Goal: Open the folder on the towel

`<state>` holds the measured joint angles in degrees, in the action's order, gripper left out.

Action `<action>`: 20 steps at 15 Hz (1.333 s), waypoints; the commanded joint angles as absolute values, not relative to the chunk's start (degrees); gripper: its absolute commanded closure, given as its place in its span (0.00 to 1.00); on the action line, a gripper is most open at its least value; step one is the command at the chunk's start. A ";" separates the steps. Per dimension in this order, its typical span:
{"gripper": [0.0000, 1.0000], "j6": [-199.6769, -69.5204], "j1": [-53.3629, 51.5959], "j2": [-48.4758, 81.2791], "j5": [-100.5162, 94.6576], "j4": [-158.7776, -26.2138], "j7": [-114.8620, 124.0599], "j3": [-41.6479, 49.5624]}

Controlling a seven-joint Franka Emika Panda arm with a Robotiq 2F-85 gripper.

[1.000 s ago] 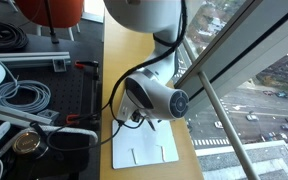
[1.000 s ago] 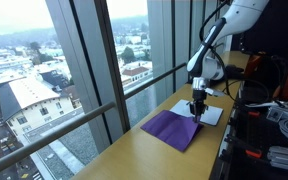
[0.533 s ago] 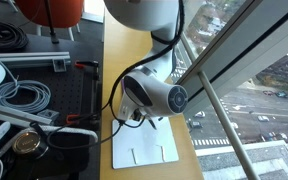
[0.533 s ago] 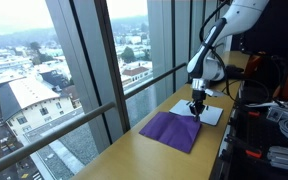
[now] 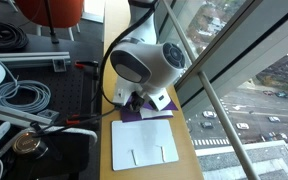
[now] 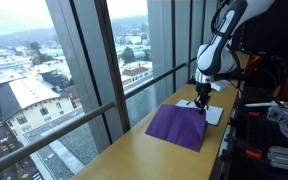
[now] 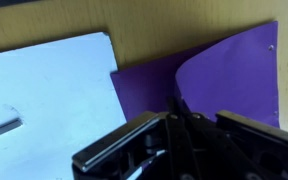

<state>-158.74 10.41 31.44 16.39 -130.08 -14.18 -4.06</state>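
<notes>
The purple folder [image 6: 178, 126] lies on the wooden table by the window; only a purple sliver of it shows under the arm in an exterior view [image 5: 130, 116]. In the wrist view its cover [image 7: 229, 70] curls up off the lower sheet, with the edge running into my gripper [image 7: 180, 112]. The gripper [image 6: 200, 99] is shut on that cover edge at the folder's near corner. No towel shows under the folder.
A flat white rectangle with two short slits [image 5: 144, 144] lies beside the folder, also in the wrist view [image 7: 44, 90]. Cables and equipment [image 5: 19, 95] crowd the black bench beside the table. A window rail [image 6: 94, 115] runs along the table's far edge.
The arm has swung and risen, drawing the folder's cover edge upward. The purple sheet now stands higher and looks larger than before.
</notes>
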 commanded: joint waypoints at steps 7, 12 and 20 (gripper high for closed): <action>1.00 -164.54 -3.42 12.96 -10.33 -139.71 3.60 9.58; 1.00 -165.85 -9.80 10.54 -27.74 -141.36 17.17 13.88; 1.00 -165.36 -17.84 11.83 -46.15 -141.26 36.53 15.92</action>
